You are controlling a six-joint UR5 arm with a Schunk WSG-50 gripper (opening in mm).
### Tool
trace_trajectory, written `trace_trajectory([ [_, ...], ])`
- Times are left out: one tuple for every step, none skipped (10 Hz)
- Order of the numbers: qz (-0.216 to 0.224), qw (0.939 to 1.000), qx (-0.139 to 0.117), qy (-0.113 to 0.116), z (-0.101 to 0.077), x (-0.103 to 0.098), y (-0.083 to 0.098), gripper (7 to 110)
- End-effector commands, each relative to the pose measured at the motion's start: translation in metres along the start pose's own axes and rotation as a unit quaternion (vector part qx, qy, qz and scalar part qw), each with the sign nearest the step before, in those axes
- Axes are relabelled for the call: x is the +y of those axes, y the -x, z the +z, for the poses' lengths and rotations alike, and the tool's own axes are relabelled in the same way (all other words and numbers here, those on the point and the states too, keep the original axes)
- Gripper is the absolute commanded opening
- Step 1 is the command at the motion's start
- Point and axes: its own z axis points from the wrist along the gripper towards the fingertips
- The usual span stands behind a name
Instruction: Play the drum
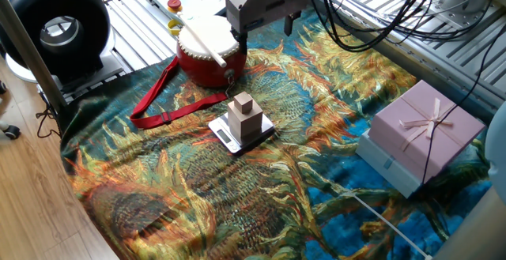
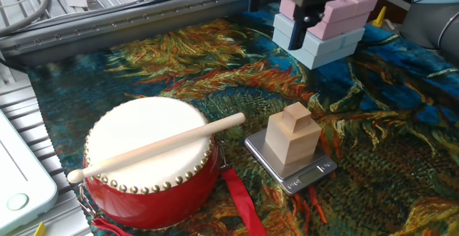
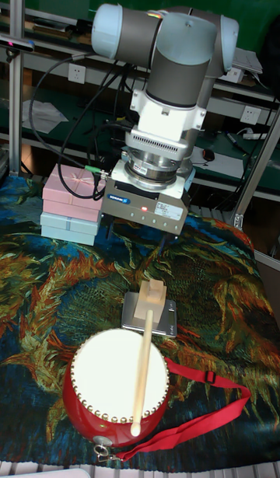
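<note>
The gripper is open and holds nothing — its two dark fingers hang apart in the air. To play, it must first pick up the wooden drumstick, which lies flat across the drum's white skin. That stick is round and smooth, so it could roll off the top if a finger bumps it from the side. If the gripper comes down too hard, it could press into the skin or push the whole drum along the cloth, because the drum is light and nothing holds it. The long red strap trails loose on the sunflower cloth and could snag.

The drum sits near one edge of the table. In the tall fixed view the gripper is above and behind the drum, well apart from it. Between them sits a little wooden block on a small scale — an arm swinging low could knock it over.
</note>
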Motion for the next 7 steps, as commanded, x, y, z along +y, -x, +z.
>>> trace_trajectory([
  [0.027,0.9996,0.000,0.003,-0.0006,0.0016,0.0000,7],
  [0.021,0.9998,0.000,0.002,-0.0012,0.0011,-0.0004,7],
  [0.007,1.0000,-0.002,0.003,-0.0021,0.0013,0.0005,7],
  [-0.013,0.9998,0.000,0.015,-0.0030,0.0077,-0.0006,7],
  [-0.059,0.9981,0.002,0.014,-0.0030,0.0065,-0.0019,7],
  [-0.111,0.9938,-0.003,0.009,-0.0024,0.0043,0.0005,7],
  [-0.121,0.9925,-0.008,0.012,-0.0021,0.0061,0.0031,7],
])
